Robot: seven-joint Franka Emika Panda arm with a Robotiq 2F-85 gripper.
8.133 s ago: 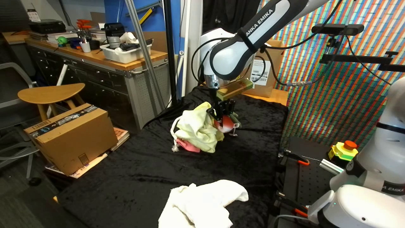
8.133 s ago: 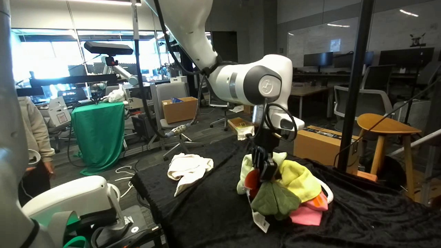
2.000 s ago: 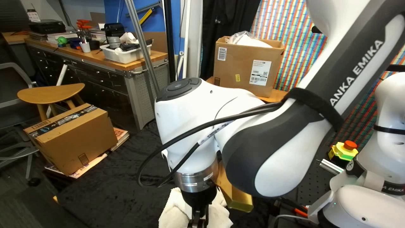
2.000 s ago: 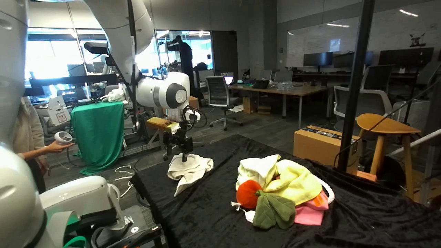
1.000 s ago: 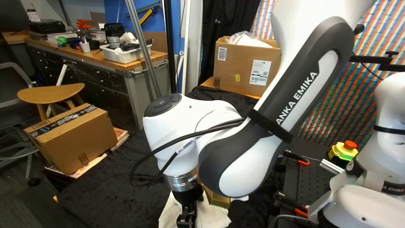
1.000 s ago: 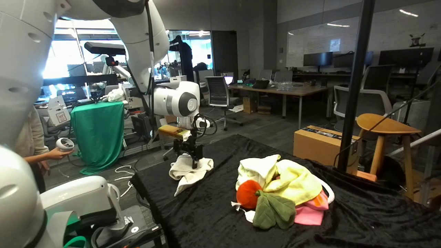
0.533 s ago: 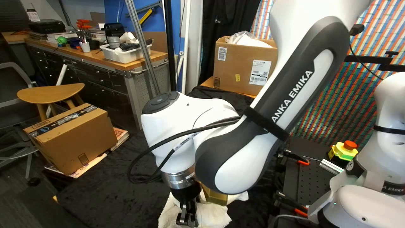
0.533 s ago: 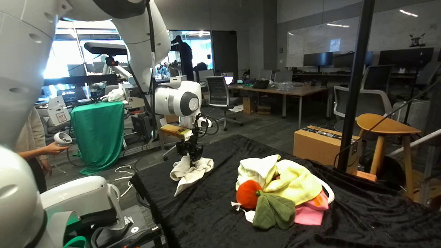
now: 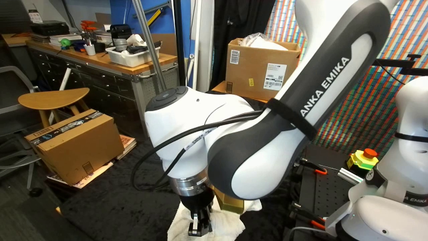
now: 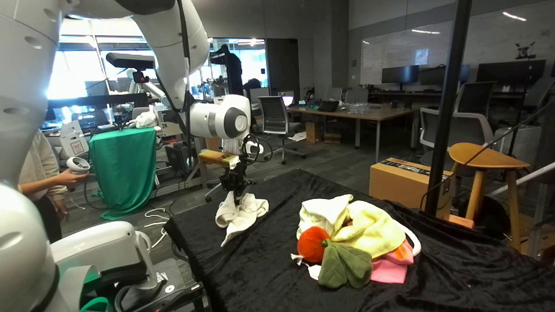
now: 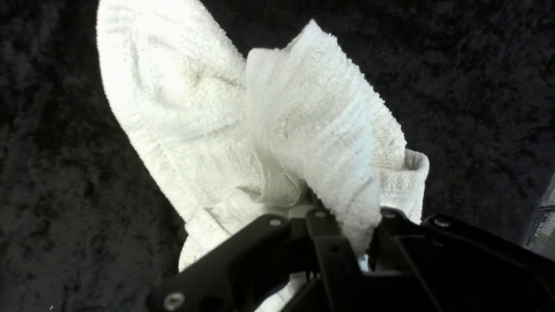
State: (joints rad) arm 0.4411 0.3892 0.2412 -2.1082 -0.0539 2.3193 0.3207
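1 tool point(image 10: 237, 199), 1 wht towel point(image 10: 248, 214), 1 desk point(image 10: 269, 277), 1 stool point(image 9: 53, 99) in both exterior views. In an exterior view: 2 lg cardbd boxes point(image 9: 83, 150), 1 e-stop btn point(image 9: 363, 160), 1 wht bin point(image 9: 130, 61). In an exterior view: 1 pink cloth point(image 10: 387, 268), 1 red rnd item point(image 10: 311, 243), 1 wht rope point(image 10: 413, 238), 1 person point(image 10: 42, 162), 1 ctrlr point(image 10: 78, 165).

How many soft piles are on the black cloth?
2: the white towel, pinched in the gripper, and the colourful pile, to its right in an exterior view. More may hide inside, or past the picture's edge.
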